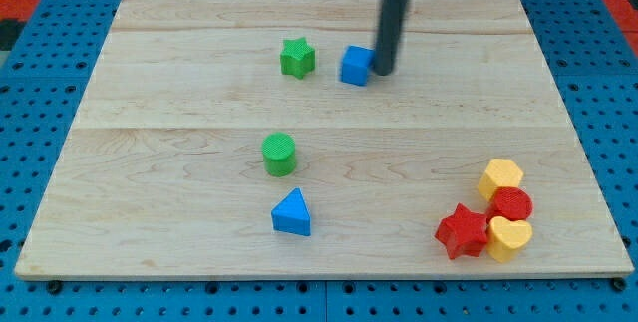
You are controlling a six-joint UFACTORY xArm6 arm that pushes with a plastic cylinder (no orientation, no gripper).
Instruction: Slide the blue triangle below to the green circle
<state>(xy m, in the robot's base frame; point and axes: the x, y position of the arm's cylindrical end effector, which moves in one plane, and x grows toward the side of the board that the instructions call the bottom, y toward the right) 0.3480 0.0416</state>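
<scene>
Camera view shows my tip [383, 71], a bare rod grasping nothing, touching the blue cube [355, 66], while the blue triangle [292, 213], probably light and slippery, already sits just below the green circle [280, 154].

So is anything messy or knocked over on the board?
Nothing is tipped or broken. The one odd thing: my tip sits by the blue cube near the view's top, far from the blue triangle, which already lies just below the green circle.
</scene>
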